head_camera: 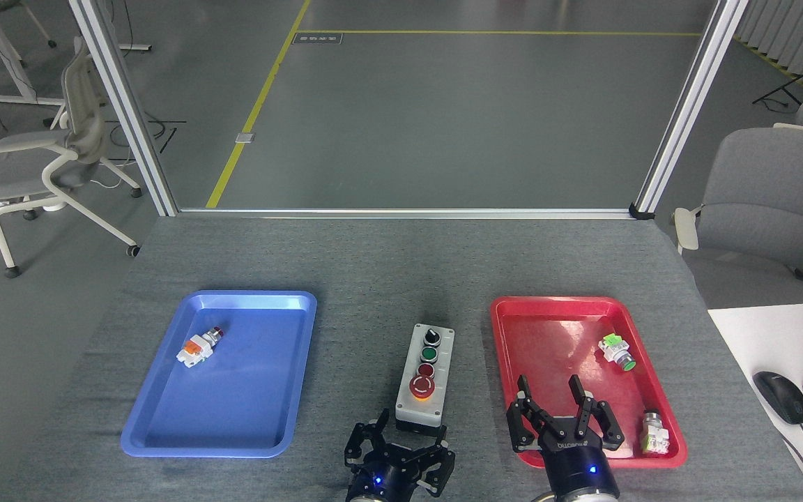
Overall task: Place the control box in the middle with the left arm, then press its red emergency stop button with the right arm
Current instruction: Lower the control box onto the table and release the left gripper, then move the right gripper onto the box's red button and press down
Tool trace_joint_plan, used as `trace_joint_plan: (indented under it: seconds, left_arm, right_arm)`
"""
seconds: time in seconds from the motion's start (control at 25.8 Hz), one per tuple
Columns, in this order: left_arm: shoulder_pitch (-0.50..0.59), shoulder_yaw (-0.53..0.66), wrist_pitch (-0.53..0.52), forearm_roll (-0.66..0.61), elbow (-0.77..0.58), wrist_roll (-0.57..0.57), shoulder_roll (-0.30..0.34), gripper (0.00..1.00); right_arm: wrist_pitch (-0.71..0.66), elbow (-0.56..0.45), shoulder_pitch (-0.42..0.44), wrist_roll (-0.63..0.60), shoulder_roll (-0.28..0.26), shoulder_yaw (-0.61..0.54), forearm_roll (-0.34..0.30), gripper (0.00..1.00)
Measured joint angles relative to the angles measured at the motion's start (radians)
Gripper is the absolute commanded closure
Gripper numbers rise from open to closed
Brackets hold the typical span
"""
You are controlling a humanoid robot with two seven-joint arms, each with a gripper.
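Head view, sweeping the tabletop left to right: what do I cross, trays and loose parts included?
blue tray → orange-and-white switch lying in it → control box on the bare middle → red tray → green-tipped switch in it → white switch part at its near right corner.

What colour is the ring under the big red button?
Yellow, seen under the big red button on the control box, head view.
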Motion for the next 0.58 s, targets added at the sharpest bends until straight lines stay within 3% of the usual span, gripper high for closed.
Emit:
trace_joint_plan:
  seconds: [0.15, 0.27, 0.58]
  left_arm:
    - [0.07, 0.022, 0.003, 0.001, -0.073, 0.004, 0.048, 0.02]
    - [0.131, 0.057, 0.002, 0.001, -0.151, 0.008, 0.09, 0.02]
    - [0.259, 0.222, -0.001, 0.001, -0.429, 0.01, 0.23, 0.02]
  right_arm:
    - [-0.036, 0.001, -0.003, 0.023, 0.014, 0.01, 0.003, 0.82]
    - [-0.048, 0.002, -0.009, 0.03, 0.026, 0.022, 0.009, 1.0]
    - [-0.124, 0.024, -0.058, 0.033, 0.06, 0.062, 0.058, 1.0]
